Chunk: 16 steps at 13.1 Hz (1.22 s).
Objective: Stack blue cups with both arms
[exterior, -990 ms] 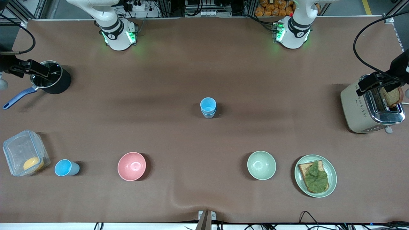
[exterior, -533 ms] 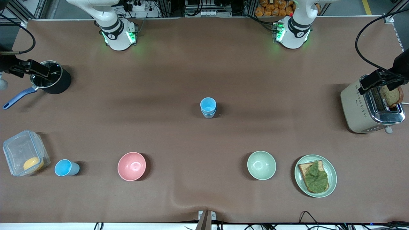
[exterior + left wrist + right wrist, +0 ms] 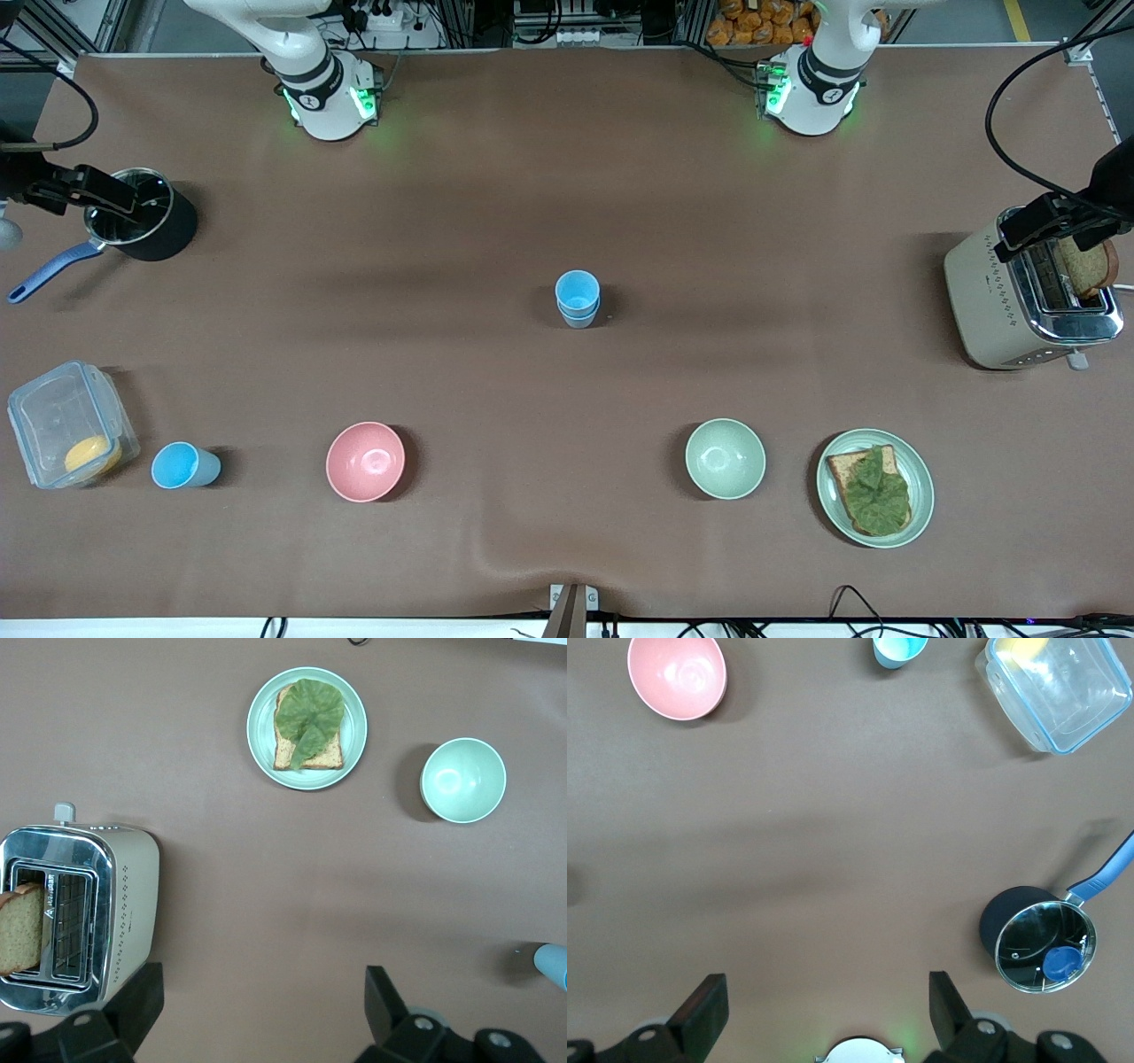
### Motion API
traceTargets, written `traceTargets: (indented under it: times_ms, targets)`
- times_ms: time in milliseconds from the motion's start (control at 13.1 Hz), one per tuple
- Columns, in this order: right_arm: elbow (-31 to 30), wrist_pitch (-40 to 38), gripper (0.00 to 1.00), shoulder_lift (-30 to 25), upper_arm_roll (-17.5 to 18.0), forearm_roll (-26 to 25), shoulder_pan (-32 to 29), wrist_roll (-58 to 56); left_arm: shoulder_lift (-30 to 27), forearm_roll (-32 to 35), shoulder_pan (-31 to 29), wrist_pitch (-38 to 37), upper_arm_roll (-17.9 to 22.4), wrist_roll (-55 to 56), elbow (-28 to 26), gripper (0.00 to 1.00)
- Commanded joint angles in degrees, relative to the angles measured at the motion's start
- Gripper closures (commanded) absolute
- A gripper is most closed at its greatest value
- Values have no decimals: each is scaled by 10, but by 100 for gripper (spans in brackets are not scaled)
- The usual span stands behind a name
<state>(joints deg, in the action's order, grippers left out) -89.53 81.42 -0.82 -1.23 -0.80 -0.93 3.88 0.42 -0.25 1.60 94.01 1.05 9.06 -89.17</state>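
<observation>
Pink bowl, blue cup and clear lidded container with a yellow item inside, on brown table. Black saucepan, blue handle, holding a blue object. Right gripper above the table, fingers spread wide, empty.

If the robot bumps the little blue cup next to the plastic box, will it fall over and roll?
Probably, if bumped hard. The lone blue cup looks like thin, light plastic, so it should slide or tip easily. It is round and tapered, so once on its side it would likely roll in a curve. It probably wouldn't break.
</observation>
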Motion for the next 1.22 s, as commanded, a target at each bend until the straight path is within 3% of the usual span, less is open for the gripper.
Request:
traceTargets:
  times_ms: [0,1142]
  targets:
    - [8,-6,0,4,8,-6,-11,-3,1,-10,-1,-13,1,8,8,0]
    - [8,-7,0,5,8,-6,-10,-3,-1,-10,-1,-27,1,9,7,0]
